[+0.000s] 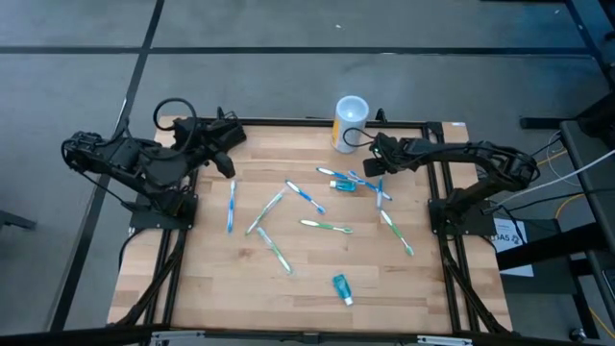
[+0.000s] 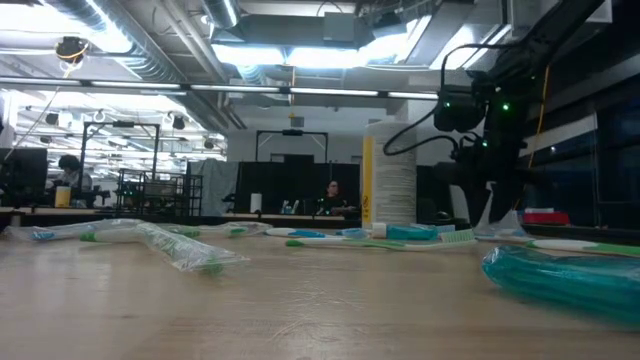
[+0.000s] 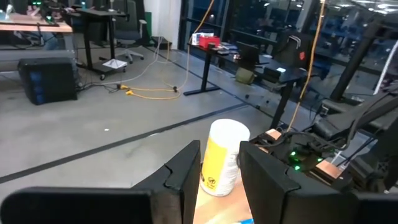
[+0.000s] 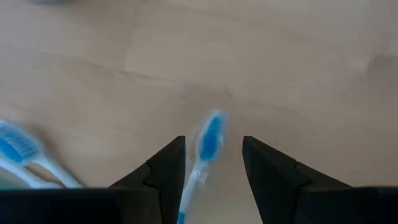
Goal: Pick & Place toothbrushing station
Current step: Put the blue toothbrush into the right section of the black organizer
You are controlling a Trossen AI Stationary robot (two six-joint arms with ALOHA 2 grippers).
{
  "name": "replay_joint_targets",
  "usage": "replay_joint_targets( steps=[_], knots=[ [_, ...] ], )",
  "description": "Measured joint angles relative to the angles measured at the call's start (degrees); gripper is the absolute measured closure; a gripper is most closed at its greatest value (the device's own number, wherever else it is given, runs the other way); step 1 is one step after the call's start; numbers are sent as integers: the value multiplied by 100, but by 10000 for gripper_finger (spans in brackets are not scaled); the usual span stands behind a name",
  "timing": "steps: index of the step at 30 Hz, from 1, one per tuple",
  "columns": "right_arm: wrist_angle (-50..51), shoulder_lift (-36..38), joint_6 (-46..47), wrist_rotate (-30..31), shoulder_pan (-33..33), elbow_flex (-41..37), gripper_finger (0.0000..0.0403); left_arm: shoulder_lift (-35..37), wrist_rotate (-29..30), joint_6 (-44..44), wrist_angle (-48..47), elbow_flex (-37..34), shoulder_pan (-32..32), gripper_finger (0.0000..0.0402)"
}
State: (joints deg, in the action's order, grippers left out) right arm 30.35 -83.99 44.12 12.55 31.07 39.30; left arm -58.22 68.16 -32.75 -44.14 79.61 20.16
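Right gripper (image 1: 381, 179) open, poised over blue toothbrush (image 4: 208, 142).

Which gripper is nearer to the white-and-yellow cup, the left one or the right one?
The right. The right gripper hangs just beside the white-and-yellow cup, above the toothbrushes. The left gripper is farther away, near the table's opposite side.

- Toothbrushes loose on the table: about nine, namely one on the left (image 1: 231, 208), two crossing left of centre (image 1: 265, 212), two near the middle (image 1: 326, 227), three by the far right (image 1: 369, 183), one right (image 1: 396, 234).
- Teal toothpaste tubes: two, one far (image 1: 342, 185), one near (image 1: 342, 287).
- White-and-yellow cup (image 1: 350, 122): one, at the far edge.
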Motion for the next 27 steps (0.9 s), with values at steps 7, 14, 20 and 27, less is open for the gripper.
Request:
replay_joint_targets(
  steps=[7, 14, 20, 27],
  knots=[
    [-124, 0, 30, -10, -37, -73, 279, 0, -35, 117, 83, 0, 0, 295],
    [-288, 0, -50, 33, -291, -73, 392, 0, -59, 113, 173, 0, 0, 295],
    [-331, 336, 244, 223, -855, -71, 400, 0, -67, 303, 268, 0, 15, 295],
    [-399, 1511, 1238, 1334, -2253, -71, 401, 53, 397, 888, 506, 0, 368, 295]
  ],
)
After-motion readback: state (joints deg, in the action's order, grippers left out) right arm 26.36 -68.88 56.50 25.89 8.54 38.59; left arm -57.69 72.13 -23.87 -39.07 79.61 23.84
